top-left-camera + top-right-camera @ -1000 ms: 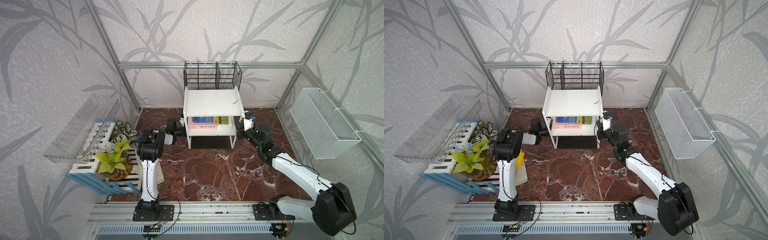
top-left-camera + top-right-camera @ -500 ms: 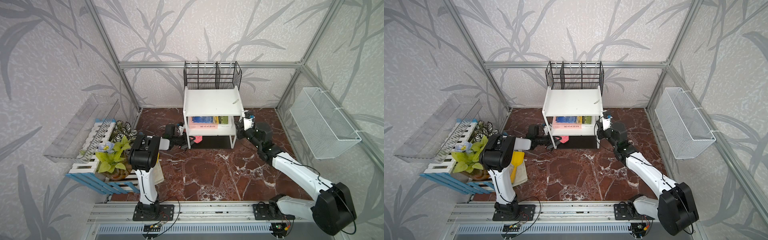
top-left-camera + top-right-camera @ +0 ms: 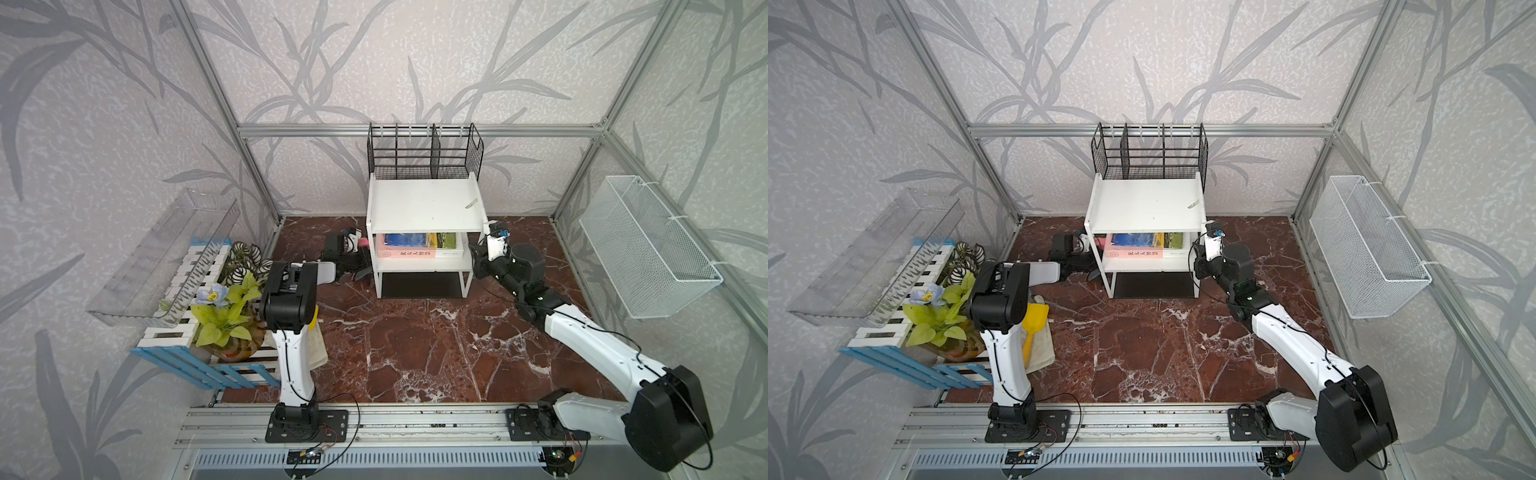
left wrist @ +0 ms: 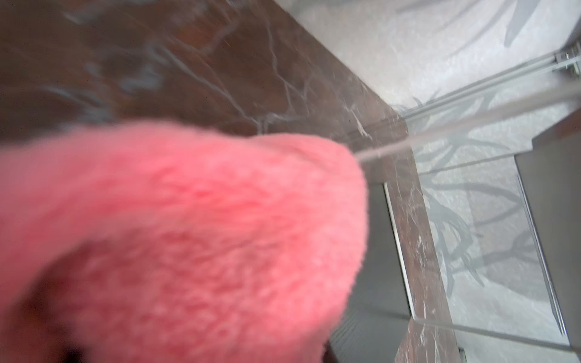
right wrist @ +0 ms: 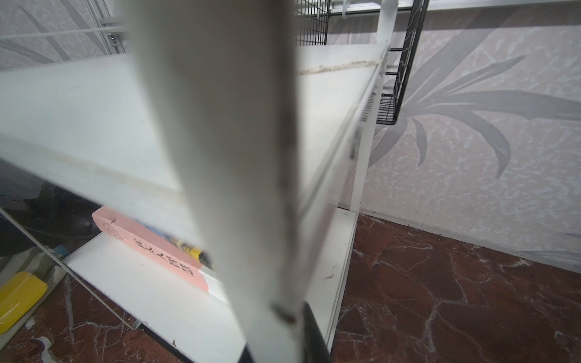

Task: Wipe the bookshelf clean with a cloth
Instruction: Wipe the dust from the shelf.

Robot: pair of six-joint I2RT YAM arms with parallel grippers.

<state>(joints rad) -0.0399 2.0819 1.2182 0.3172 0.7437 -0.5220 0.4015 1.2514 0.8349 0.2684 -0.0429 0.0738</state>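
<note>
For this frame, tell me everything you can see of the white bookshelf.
The bookshelf is a small white unit of flat boards on a thin tube frame, upright on the marble floor near the back wall. Its top board carries a small grey scrap, and a black wire rack stands at its rear edge. Books lie stacked on the middle board. The right gripper is shut on a front post; the pink cloth is at the opposite side.

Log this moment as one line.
left gripper: shut on cloth | cloth: beside bookshelf, left side | right gripper: shut on bookshelf post
</note>
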